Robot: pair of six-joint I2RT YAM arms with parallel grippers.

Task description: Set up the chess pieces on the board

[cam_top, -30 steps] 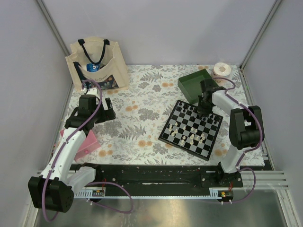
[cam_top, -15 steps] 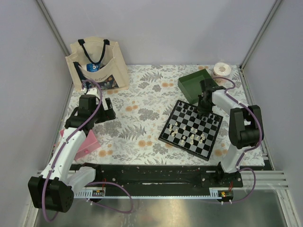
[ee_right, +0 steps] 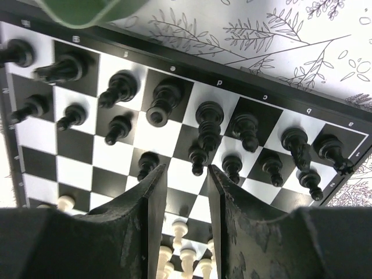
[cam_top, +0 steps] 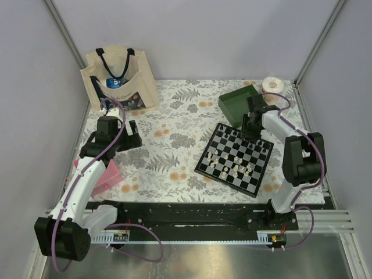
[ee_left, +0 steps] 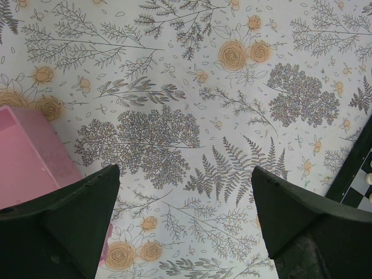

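Tote bag (cam_top: 119,81): far left corner, cream with black handles, standing upright. A blue-and-white item shows in its opening (too small to tell what it is).
Pink box (cam_top: 107,174): near left, on the floral cloth (cam_top: 174,145), touching the left arm (cam_top: 87,174). Its pink inside partly shows in the left wrist view.
Left gripper (ee_left: 185,174): fingers spread wide with nothing between them, hanging over bare cloth well left of the board.
Board (cam_top: 235,157): right of centre, flat on the cloth, turned at an angle.
Cream-white pieces (cam_top: 235,170): loosely clustered on the board's middle and near squares.
Black pieces (ee_right: 206,116): in two rows along the board's far side.
Green tray (cam_top: 238,102): just beyond the board, plain green inside, its near corner hidden by the right arm (cam_top: 302,154).
Right gripper (ee_right: 187,174): over the black rows, fingers parted by a narrow gap and pinching nothing. A black pawn (ee_right: 197,158) stands just past the tips.
White roll (cam_top: 271,85): far right corner.
Change from a second ago: the right arm's elbow has swung slightly outward. The left arm and the pieces look unmoved.
View differences: the right wrist view shows each black piece and the border letters; overhead they are dark specks. The left wrist view catches only a corner of the board. Only the overhead view shows the bag and roll.
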